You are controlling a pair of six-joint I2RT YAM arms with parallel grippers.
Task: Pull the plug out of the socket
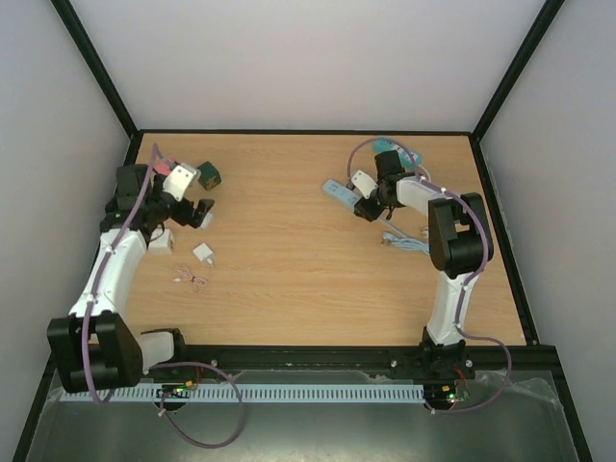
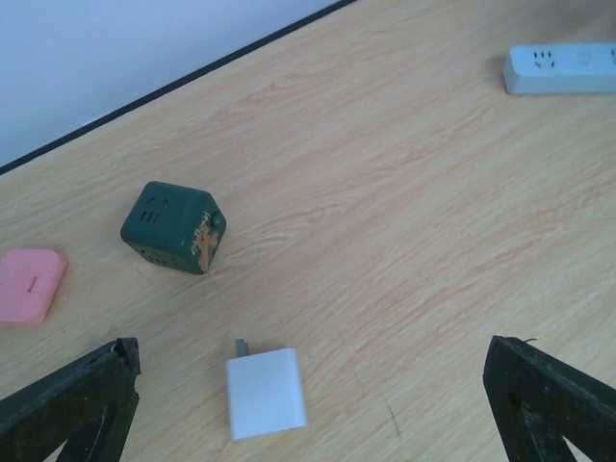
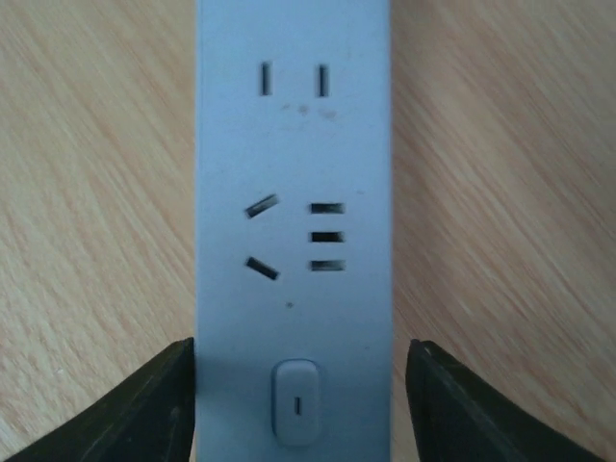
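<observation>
A dark green cube socket (image 2: pixel 173 227) sits on the wooden table, also in the top view (image 1: pixel 210 174). A white plug (image 2: pixel 265 392) lies flat on the table just in front of it, apart from it, prongs toward the cube. My left gripper (image 2: pixel 308 419) is open and empty, its fingers wide on either side of the plug and above it; it also shows in the top view (image 1: pixel 197 210). My right gripper (image 3: pixel 300 404) is open and straddles the switch end of a pale blue power strip (image 3: pixel 294 192), the left finger at its edge. In the top view my right gripper (image 1: pixel 366 209) is over the near end of the strip (image 1: pixel 337 192).
A pink block (image 2: pixel 29 285) lies left of the cube. A white adapter (image 1: pixel 204 254) and a thin coiled cable (image 1: pixel 191 279) lie nearer the front. A pale cable (image 1: pixel 404 241) lies by the right arm. Black frame rails edge the table (image 1: pixel 289 289).
</observation>
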